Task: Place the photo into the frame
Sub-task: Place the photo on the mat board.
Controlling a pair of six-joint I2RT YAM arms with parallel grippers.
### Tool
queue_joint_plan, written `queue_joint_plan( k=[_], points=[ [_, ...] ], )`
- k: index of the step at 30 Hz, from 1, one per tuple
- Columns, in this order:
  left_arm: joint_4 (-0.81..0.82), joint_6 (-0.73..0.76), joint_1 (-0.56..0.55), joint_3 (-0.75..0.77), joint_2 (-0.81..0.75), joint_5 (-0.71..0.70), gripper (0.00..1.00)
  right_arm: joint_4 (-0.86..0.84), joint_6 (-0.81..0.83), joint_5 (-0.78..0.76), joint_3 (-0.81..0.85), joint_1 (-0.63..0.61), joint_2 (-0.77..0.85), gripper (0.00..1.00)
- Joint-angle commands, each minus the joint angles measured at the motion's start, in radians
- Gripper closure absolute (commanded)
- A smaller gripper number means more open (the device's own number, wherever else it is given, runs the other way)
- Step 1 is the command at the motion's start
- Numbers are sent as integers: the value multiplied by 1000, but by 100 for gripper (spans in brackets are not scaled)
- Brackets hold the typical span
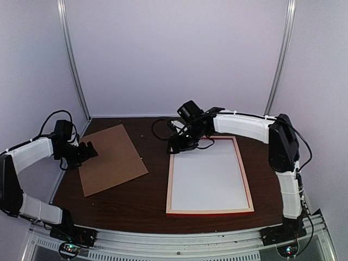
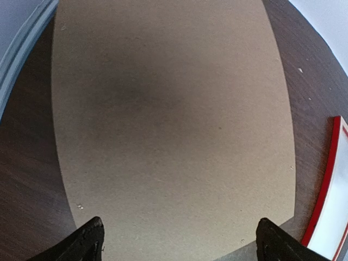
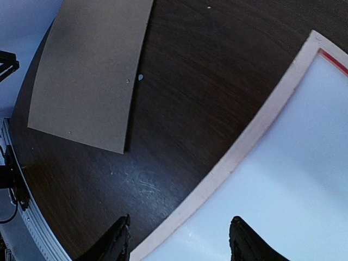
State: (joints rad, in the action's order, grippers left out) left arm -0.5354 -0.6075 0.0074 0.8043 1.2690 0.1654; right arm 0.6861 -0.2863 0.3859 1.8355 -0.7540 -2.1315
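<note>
The frame (image 1: 169, 179) lies flat at centre right, pale wood side up, with red showing along its near edge. A plain white sheet (image 1: 209, 174) fills it. The photo's printed side is not in view. My right gripper (image 1: 182, 142) hovers over the frame's far left corner. In the right wrist view it (image 3: 179, 220) is open and straddles the pale strip (image 3: 261, 125), holding nothing. My left gripper (image 1: 89, 151) stands wide open above the left part of the brown backing board (image 1: 111, 157), with only board between its fingers (image 2: 180, 223).
The brown board (image 2: 168, 125) lies askew on the dark table (image 1: 147, 196), left of the frame's red edge (image 2: 326, 185). Black cables (image 1: 163, 128) trail behind the right gripper. A metal rail (image 1: 179, 242) runs along the near edge, and walls close the back and sides.
</note>
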Motion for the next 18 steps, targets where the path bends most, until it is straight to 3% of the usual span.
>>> queue_joint_plan(
  k=[1,9,18],
  points=[
    [60,-47,89,-58,-3,24,2,-66,-73,74,136,-49,-121,38],
    [10,-49,207,-41,19,49,2,-90,-188,104,447,-105,-376,36],
    [-92,53,278,74,152,126,2,-206,-318,101,515,-106,-495,34]
  ],
)
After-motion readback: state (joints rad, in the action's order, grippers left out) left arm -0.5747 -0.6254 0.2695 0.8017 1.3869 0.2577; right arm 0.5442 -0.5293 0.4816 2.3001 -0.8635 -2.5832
